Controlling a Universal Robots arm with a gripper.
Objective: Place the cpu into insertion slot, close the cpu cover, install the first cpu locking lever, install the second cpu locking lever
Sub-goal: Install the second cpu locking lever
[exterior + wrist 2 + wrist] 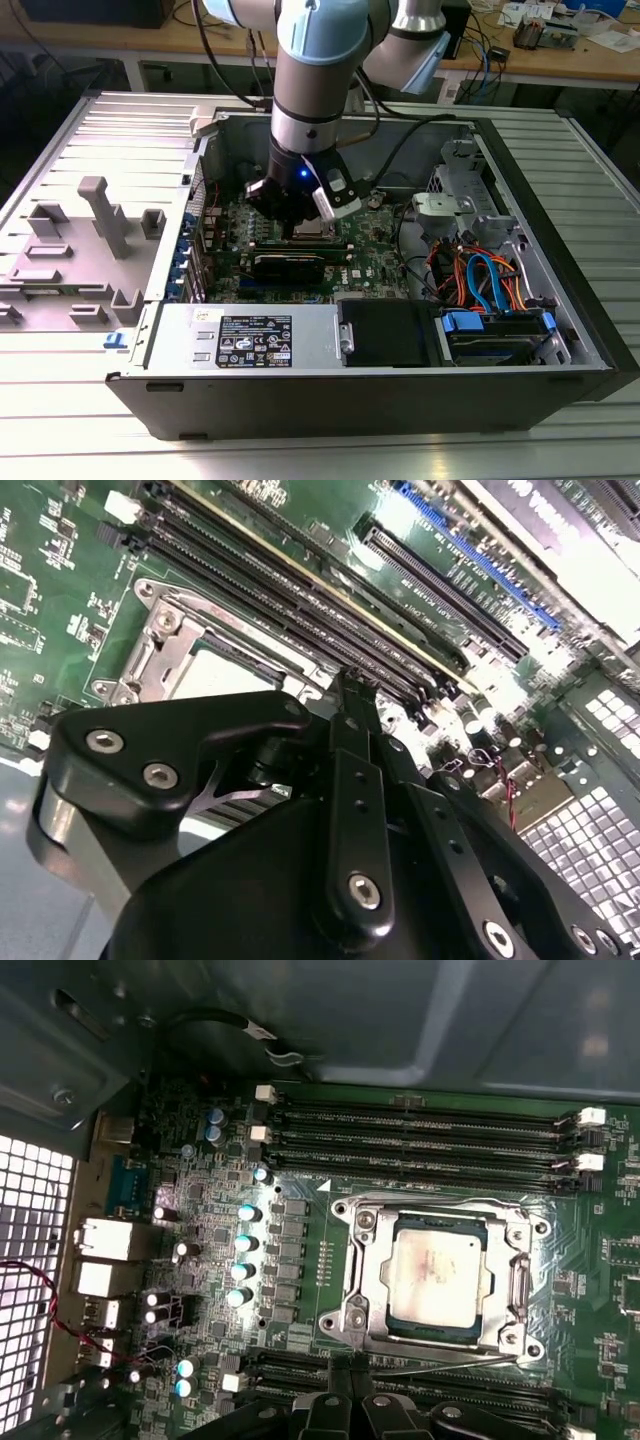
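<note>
Cpu (438, 1278) sits in the insertion slot (362, 1260), silver-grey top facing up, smudged near the middle. Cpu cover (515, 1282) lies flat down over it, the frame ringing the chip on all sides, with the chip showing through the square window. A thin metal lever (440, 1362) runs along the cover's edge nearest the end effector; whether it is latched cannot be told. In the second wrist view the same socket (165, 655) shows past the black finger linkage, the chip top (225, 670) bright inside the frame.

End effector (348, 1380): in the first wrist view the two black fingertips (336, 1385) stand close together with nothing between them, right at the socket's edge beside the lever. Contact with the lever cannot be made out. In the exterior view the end effector (300, 225) is down inside the open computer case (560, 300), just over the green circuit board (365, 265).

Long black memory slots stand empty on one side of the socket; more long slots (480, 1385) run on the other side, by the fingertips. Case rests on a ribbed metal table (80, 440). Grey plastic fixture pieces (100, 215) stand on the table to the exterior view's left of the case.
</note>
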